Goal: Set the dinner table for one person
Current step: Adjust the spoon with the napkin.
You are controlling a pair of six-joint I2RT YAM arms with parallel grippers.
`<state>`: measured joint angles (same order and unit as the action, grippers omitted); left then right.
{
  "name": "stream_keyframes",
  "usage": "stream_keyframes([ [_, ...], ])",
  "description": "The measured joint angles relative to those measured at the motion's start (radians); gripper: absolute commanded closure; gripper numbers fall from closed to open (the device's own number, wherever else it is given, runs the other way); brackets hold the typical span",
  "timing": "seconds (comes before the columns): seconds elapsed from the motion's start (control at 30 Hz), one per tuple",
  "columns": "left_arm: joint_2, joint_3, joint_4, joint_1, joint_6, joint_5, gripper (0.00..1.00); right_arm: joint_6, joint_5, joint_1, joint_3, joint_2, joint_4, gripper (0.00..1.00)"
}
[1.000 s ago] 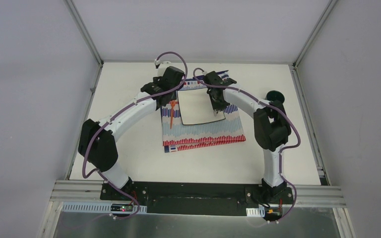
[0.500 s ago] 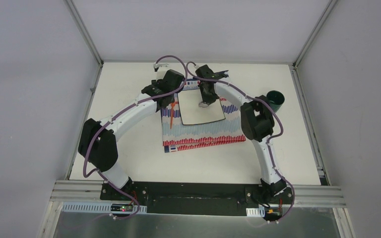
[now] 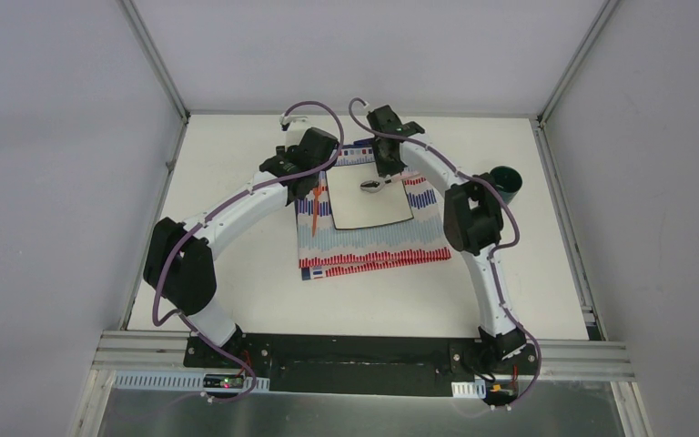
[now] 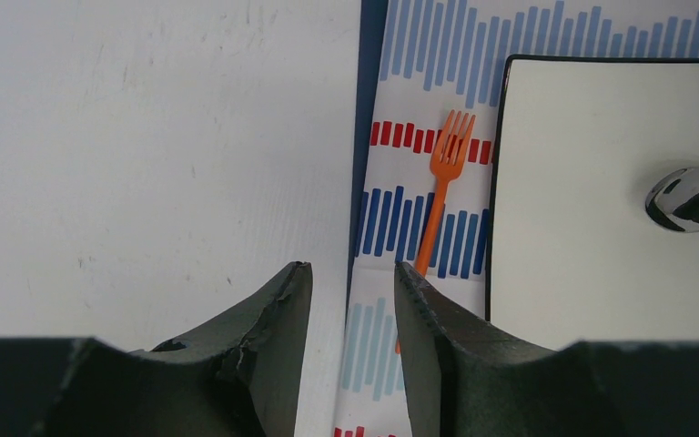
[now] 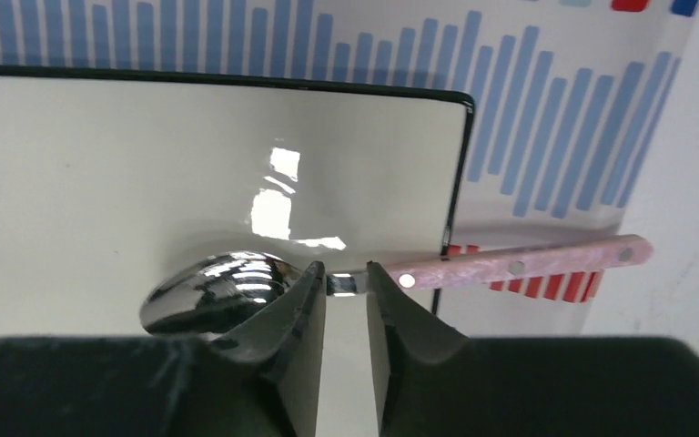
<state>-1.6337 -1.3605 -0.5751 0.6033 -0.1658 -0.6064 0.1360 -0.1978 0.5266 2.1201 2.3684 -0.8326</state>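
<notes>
Okay so, biggest thing first: the dinner table [image 3: 237,291] is the big white top filling the middle of the overhead view, with grey rails round it and both arms bolted at the bottom edge.

Roughly in the centre of it lies the striped cloth [image 3: 373,248], working as a placemat I guess. The white square plate [image 3: 364,214] sits on the cloth's upper half, which makes sense as the anchor for everything else.

The left pincer [image 4: 353,269] hangs over the cloth's left edge, spread apart with nothing in it. My read is that it's just parked out of the way.

The right pincer [image 5: 344,269] is down over the plate, jaws parted a bit. The spoon [image 5: 437,271] has its neck showing in the gap, but it looks laid down, not pinched.

A dark cup [image 3: 507,180] stands way off at the right edge of the table, well apart from the setting, so I'd say it's not yet dealt with.

The spoon's bowl rests on the plate and its pink handle pokes over the plate's right rim above the cloth. Probably not its final spot?

Smallest is the orange fork [image 4: 439,196]. It's on the cloth just left of the plate, tines toward the top of the frame, classic fork side.
</notes>
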Motion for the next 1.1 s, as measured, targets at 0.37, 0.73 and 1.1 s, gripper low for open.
stream_keyframes([
  [0.37, 0.000, 0.000, 0.000, 0.000, 0.000, 0.000, 0.60, -0.107, -0.052, -0.042, -0.084, -0.150, 0.043, 0.61],
  [0.73, 0.000, 0.000, 0.000, 0.000, -0.001, 0.002, 0.60, -0.233, -0.058, -0.113, -0.048, -0.089, 0.035, 0.61],
  [1.1, -0.017, -0.006, -0.001, 0.000, -0.001, 0.006, 0.60, -0.264, -0.045, -0.133, -0.049, -0.075, 0.036, 0.77],
])
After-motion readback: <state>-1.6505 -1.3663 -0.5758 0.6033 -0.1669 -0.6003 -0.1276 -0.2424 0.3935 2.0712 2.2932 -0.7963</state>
